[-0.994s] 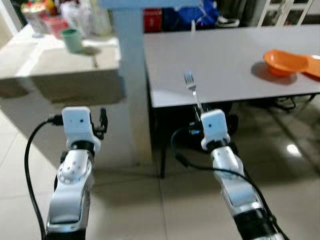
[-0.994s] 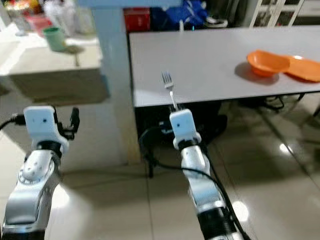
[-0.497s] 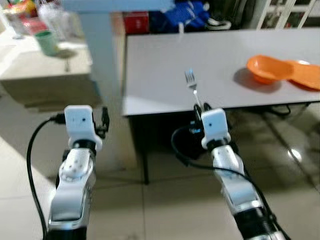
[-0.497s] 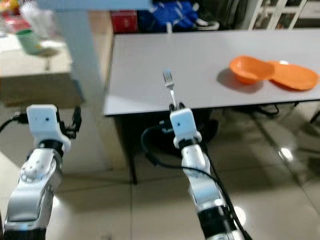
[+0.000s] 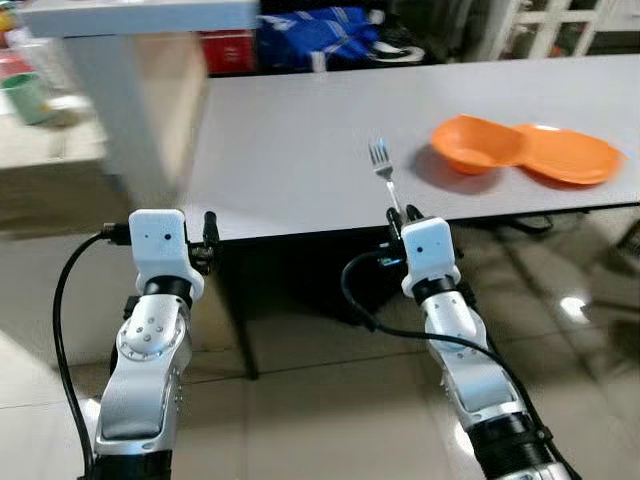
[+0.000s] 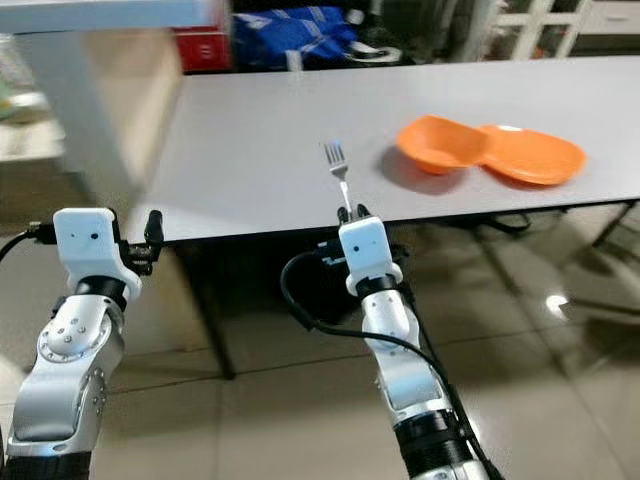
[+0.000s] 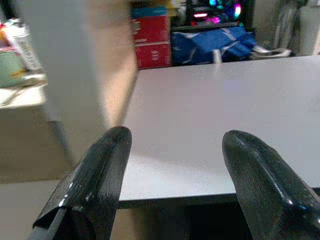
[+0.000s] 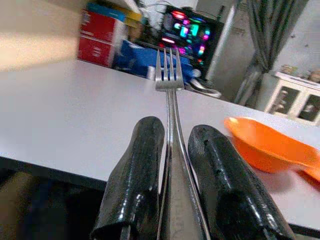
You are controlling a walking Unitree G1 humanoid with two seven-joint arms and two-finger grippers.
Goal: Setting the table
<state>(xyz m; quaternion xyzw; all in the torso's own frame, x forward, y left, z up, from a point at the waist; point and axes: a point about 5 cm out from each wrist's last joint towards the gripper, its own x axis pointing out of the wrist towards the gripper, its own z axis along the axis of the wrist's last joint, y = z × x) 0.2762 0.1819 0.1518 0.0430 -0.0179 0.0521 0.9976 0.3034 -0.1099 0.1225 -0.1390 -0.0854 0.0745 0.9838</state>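
Note:
My right gripper [image 5: 402,214] is shut on a silver fork [image 5: 382,170], which points forward, about level, with its tines out over the grey table's [image 5: 300,130] near edge. The right wrist view has the fork [image 8: 169,95] clamped between the two black fingers [image 8: 132,185]. An orange bowl [image 5: 475,143] and an orange plate [image 5: 567,156] touch each other on the table to the right of the fork. My left gripper [image 7: 172,165] is open and holds nothing, level with the table's near left edge.
A pale pillar [image 5: 120,90] and a counter with a green cup [image 5: 22,97] stand to the left of the table. Blue bags [image 5: 315,25] and red boxes [image 5: 225,50] lie behind the table. Glossy tiled floor [image 5: 330,410] stretches below my arms.
The camera has swung to the right: the pillar and counter slid left, and the bowl and plate came nearer the middle. Both arms keep their pose, the fork still held.

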